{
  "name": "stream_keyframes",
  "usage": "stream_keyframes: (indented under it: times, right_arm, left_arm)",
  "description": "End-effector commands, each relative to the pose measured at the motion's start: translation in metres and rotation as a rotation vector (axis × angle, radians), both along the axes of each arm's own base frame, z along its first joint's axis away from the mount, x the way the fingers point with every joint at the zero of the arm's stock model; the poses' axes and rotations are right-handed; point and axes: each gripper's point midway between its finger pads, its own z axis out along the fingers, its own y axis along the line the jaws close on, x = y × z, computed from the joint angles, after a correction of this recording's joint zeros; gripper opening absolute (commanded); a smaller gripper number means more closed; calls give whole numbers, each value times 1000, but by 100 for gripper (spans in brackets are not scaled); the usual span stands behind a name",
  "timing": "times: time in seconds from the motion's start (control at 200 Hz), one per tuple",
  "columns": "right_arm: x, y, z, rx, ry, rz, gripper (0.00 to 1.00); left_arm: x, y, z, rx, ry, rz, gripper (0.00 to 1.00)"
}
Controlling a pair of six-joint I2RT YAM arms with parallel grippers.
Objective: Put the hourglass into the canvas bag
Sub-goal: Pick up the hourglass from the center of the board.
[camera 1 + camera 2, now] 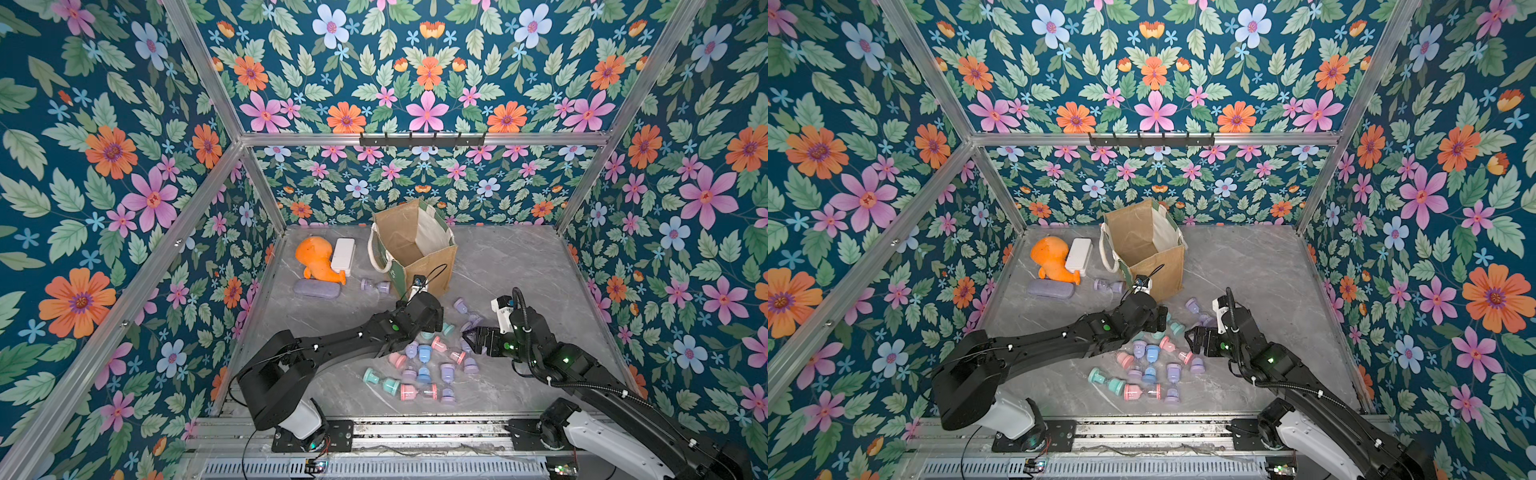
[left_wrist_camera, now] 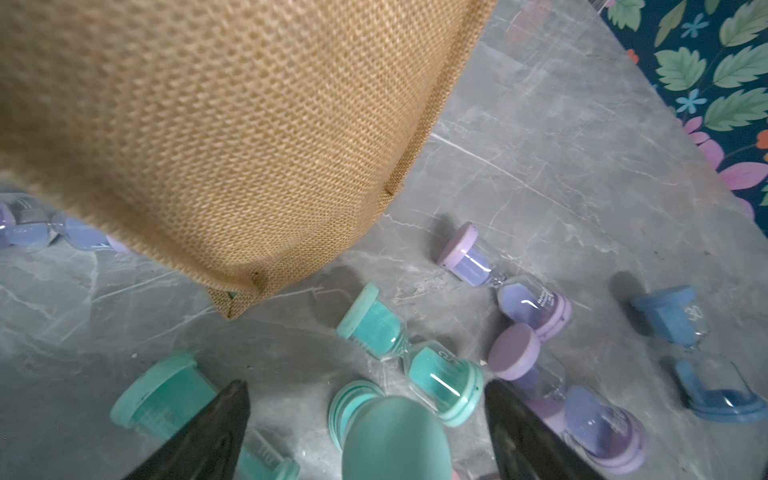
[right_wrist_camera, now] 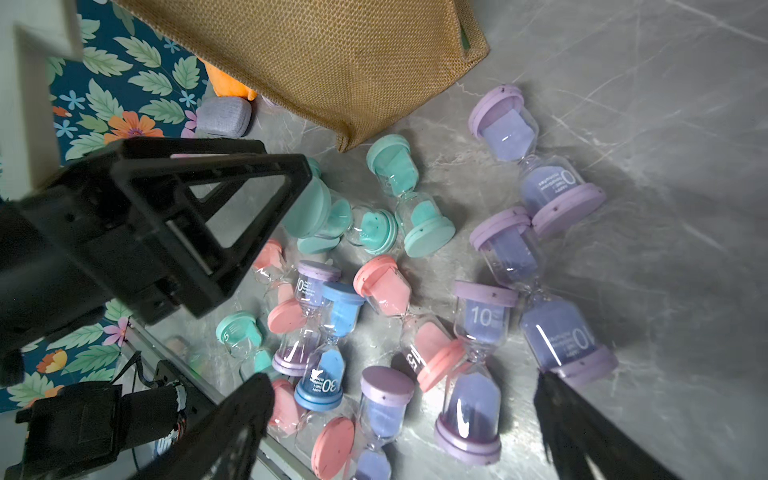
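The canvas bag (image 1: 415,249) (image 1: 1144,245) stands open at the back middle of the table; its tan weave fills the upper left of the left wrist view (image 2: 232,137). Several small hourglasses (image 1: 424,361) (image 1: 1152,365) in teal, pink, blue and lilac lie heaped in front of it. My left gripper (image 2: 365,386) (image 1: 434,324) hangs low over the heap's far edge, open. A teal hourglass (image 2: 395,440) (image 3: 316,208) sits between its fingers (image 2: 208,432) with a gap on each side. My right gripper (image 3: 403,380) (image 1: 467,336) is open above lilac and pink hourglasses, holding nothing.
Left of the bag lie an orange plush toy (image 1: 318,257), a white box (image 1: 343,255), a grey-lilac case (image 1: 316,288) and a lone lilac hourglass (image 1: 375,286). Flowered walls enclose the grey marble table (image 1: 519,270) on three sides. The arms' rail (image 1: 415,432) runs along the front.
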Motion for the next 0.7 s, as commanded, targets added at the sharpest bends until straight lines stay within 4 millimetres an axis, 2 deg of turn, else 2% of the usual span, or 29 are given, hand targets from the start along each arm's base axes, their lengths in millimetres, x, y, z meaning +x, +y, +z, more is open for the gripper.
stream_keyframes:
  times: [0.0,0.38,0.525,0.595,0.695]
  right_arm:
    - [0,-4,-4,-20,8,-12,99]
    - [0,-4,-8,-24,17,-20,99]
    - [0,-5,-10,-21,21,-27,99]
    - [1,-5,-10,-24,20,-27,99]
    - [0,-5,-9,-24,19,-28,99]
  left_arm:
    - [-2,-1,-11,55,34,11,88]
    - [1,-3,-37,183,85,59,77]
    - [2,-11,-39,170,97,64,71]
    - [2,-11,-41,170,97,75,63]
    - [2,-11,-43,169,103,82,62]
